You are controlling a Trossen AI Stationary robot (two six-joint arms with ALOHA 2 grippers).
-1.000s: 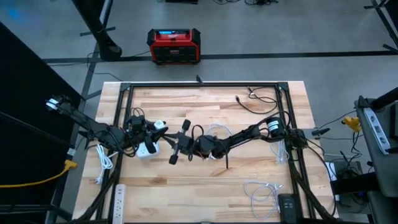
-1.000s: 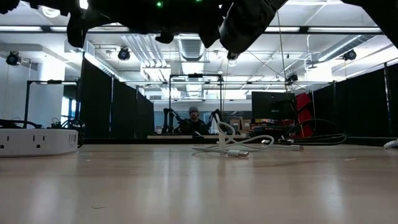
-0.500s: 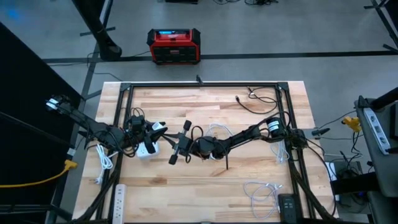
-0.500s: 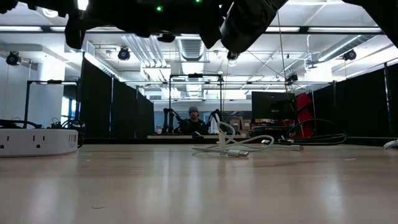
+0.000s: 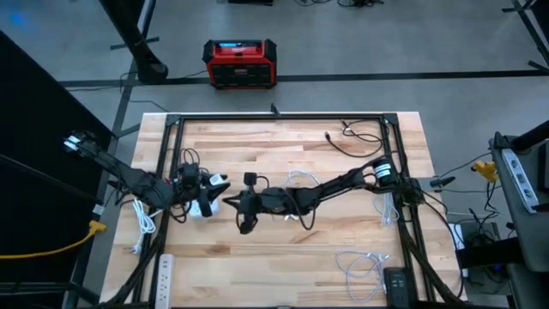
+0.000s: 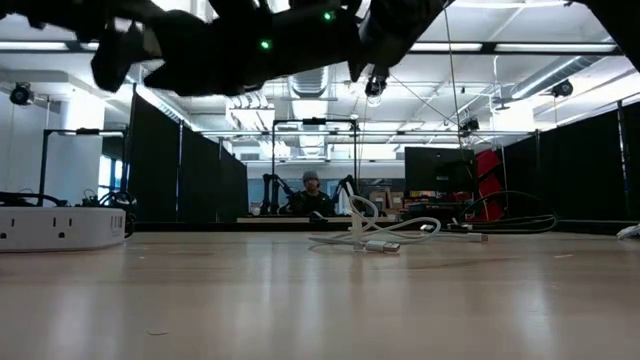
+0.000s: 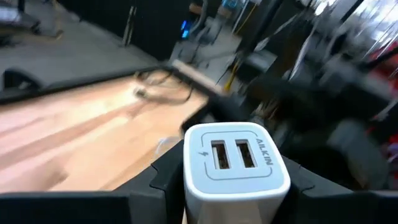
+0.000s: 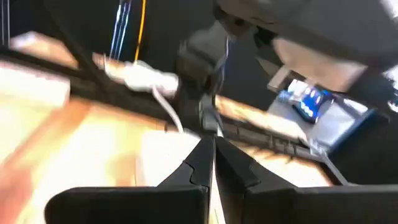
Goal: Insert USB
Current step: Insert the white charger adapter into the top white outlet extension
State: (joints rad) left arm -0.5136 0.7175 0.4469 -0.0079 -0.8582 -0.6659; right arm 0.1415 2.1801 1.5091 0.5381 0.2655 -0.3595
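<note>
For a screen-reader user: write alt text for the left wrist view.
A white two-port USB charger, ports facing the camera, sits clamped between the left gripper's dark jaws. Behind it, a light wooden table with a dark cable stretches away, and blurred dark robot parts fill the space beyond.

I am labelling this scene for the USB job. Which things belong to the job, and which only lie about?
Job: white charger, held by left gripper; right gripper, shut, nearby.
Lying about: white cable coil, power strip, black cable, red box on floor.
</note>
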